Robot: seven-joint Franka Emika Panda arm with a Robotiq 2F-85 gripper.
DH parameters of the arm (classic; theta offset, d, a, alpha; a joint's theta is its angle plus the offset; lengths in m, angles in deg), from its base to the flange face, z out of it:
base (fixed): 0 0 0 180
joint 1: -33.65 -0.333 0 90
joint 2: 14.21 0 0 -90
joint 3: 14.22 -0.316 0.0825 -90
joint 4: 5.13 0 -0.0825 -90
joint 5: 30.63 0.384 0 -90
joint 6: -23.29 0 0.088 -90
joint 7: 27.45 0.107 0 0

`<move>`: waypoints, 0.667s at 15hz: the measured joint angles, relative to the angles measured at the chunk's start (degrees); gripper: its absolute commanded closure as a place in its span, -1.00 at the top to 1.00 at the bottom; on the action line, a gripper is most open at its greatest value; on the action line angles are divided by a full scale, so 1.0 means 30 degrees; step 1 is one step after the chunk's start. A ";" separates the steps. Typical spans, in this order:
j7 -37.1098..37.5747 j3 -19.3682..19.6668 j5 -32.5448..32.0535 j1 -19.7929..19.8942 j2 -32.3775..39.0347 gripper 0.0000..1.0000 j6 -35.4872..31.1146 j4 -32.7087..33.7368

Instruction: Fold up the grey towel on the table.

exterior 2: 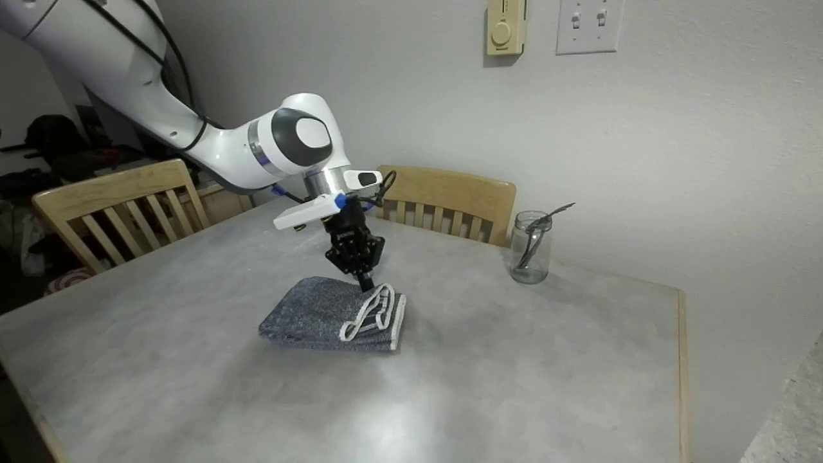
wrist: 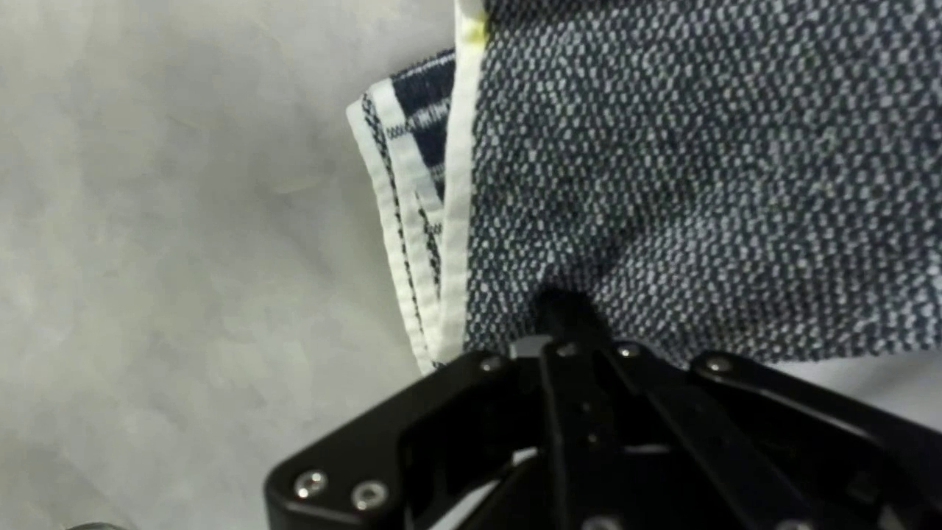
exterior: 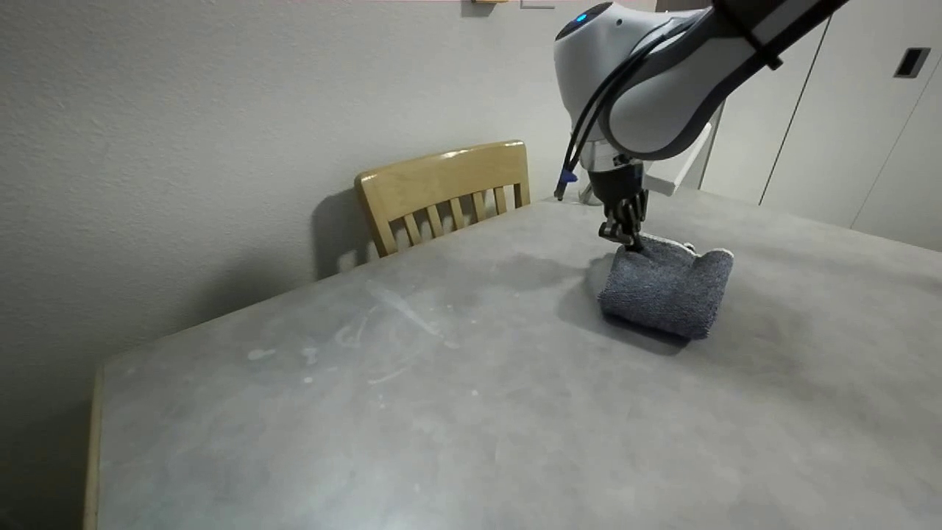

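The grey towel (exterior: 666,293) lies on the table (exterior: 383,434) as a small folded stack with several layers. Its white trim curls in loops along one end of the towel (exterior 2: 315,310) in an exterior view. My gripper (exterior 2: 365,281) points down at the towel's edge nearest the wall, its fingertips against the top layer. Seen from the wrist, the towel (wrist: 706,169) is dented just where the gripper (wrist: 565,305) meets it. Its fingers are together, and no cloth shows pinched between them. A patterned lower layer peeks out past the white trim.
A glass jar (exterior 2: 531,251) with dark utensils or sprigs stands by the wall side of the table. Yellow wooden chairs stand at the table's edge, one chair (exterior 2: 450,193) behind the arm and another chair (exterior 2: 122,206) farther off. A wall (exterior: 221,132) runs along that side.
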 measured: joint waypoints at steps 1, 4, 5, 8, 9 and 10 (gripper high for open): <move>0.0000 0.0006 0.0001 0.0026 0.0140 -1.00 0.0007 0.0197; 0.0000 0.0009 0.0010 0.0039 0.0499 -1.00 0.0019 0.0639; 0.0000 0.0009 0.0028 0.0041 0.0630 -1.00 0.0022 0.0792; -0.0080 0.0009 0.0396 0.0151 0.1221 -1.00 0.0022 0.1320; -0.0186 0.0009 0.0607 0.0234 0.1446 -1.00 0.0022 0.1505; -0.0293 0.0009 0.0811 0.0323 0.1643 -1.00 0.0024 0.1728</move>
